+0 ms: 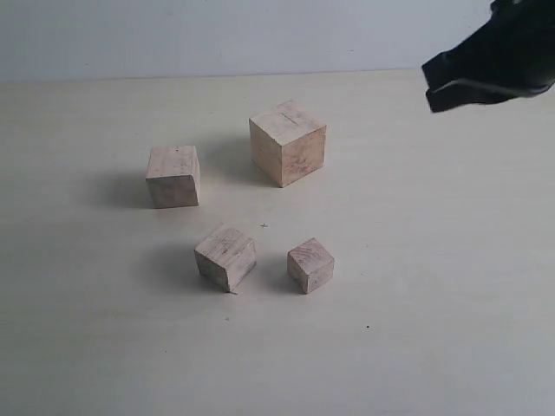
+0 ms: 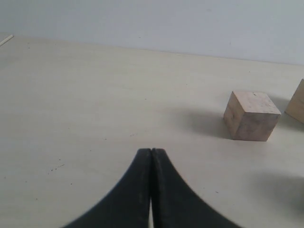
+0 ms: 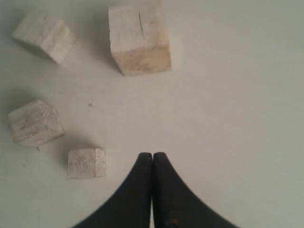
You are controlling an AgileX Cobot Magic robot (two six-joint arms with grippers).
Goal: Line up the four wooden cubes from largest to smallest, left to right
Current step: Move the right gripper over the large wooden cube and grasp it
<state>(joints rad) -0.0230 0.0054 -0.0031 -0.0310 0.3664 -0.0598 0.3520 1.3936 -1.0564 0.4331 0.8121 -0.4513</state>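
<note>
Four pale wooden cubes sit on the light table. The largest cube (image 1: 288, 141), with a thin slit on top, stands at the back centre, also seen as the largest cube (image 3: 138, 38). A second-largest cube (image 1: 173, 176) is to its left, shown too as that cube (image 2: 251, 115). In front lie a medium cube (image 1: 225, 256) and the smallest cube (image 1: 310, 265). My right gripper (image 1: 431, 97) hovers shut and empty at the upper right, well clear of the cubes; its tips (image 3: 152, 155) are high above the table. My left gripper (image 2: 151, 151) is shut and empty, out of the exterior view.
The pale tabletop (image 1: 451, 286) runs back to a light wall (image 1: 217, 35). An edge of the largest cube (image 2: 297, 102) shows at the side of the left wrist view.
</note>
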